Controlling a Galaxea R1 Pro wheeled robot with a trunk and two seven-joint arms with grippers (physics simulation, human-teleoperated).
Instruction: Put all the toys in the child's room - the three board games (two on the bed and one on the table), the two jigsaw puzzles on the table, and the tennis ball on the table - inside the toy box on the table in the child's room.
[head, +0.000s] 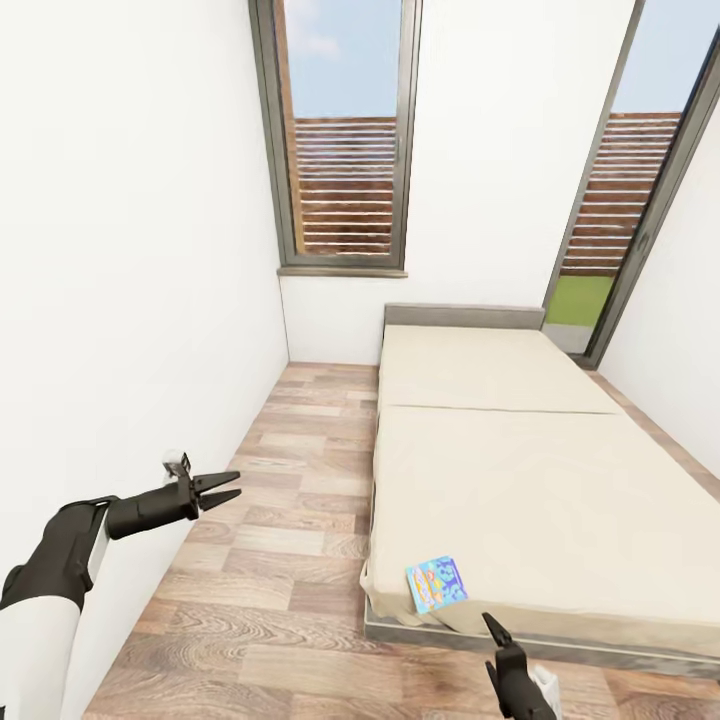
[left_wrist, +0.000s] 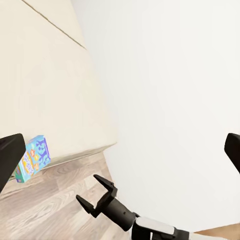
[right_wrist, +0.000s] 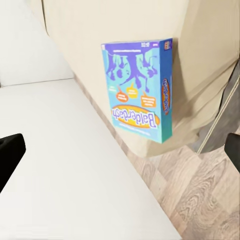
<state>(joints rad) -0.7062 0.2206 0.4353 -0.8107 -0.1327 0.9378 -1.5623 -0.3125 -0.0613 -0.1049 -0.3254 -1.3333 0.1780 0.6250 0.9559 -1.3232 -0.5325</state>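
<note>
— Nearest in the head view?
— Right gripper (head: 497, 632), low by the bed's (head: 540, 480) near edge; I cannot tell how its jaws stand. Left gripper (head: 228, 487) hangs over the floor (head: 290, 480) beside the wall (head: 130, 250), jaws spread, holding nothing.
— And the game?
— One board game (head: 437, 584) lies flat on the bed's near corner.
— Left wrist view?
— Game (left_wrist: 33, 158) at the mattress edge, right gripper (left_wrist: 93, 192) with jaws spread below.
— Right wrist view?
— Game (right_wrist: 140, 95) seen close on the bed (right_wrist: 100, 30); its lid reads "Balderdash".
</note>
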